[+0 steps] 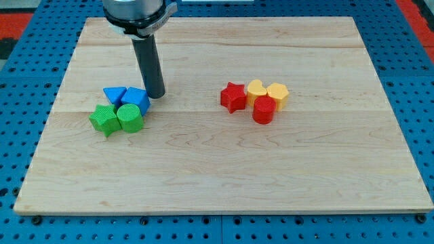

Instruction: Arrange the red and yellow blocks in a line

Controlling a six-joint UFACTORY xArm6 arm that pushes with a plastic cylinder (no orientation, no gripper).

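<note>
Only one camera view here, so here's what it shows. There's no gripper on this arm at all, so nothing to report as apart or clamped; it just ends in a dark rod. My tip [155,95] is down on the wooden tabletop [224,176] in the left-center of the frame, touching or just beside the upper right edge of the blue block [137,99] that looks roughly cube-like.

That blue one sits in a tight bunch with a blue triangle-ish block [114,94] to its left, a green star-shaped block [103,119] at the lower left of the bunch and a green cylinder-ish block [130,117] next to it.

The blocks that matter for the task are well apart from the tip, over in the right-center of the frame: a red star [233,96] on the left, a yellow heart [256,89] beside it, a yellow hexagon-ish block [278,94] on the right, and a red cylinder [264,110] tucked just below the two yellows. All four are touching or nearly so, more a clump than a line.

What could go wrong, I reckon: sweeping straight left from here might push the blue block along. And since the red and yellow ones are packed so tight, nudging one will probably shove its neighbours too, and the round cylinder could slip off the tip sideways.
</note>
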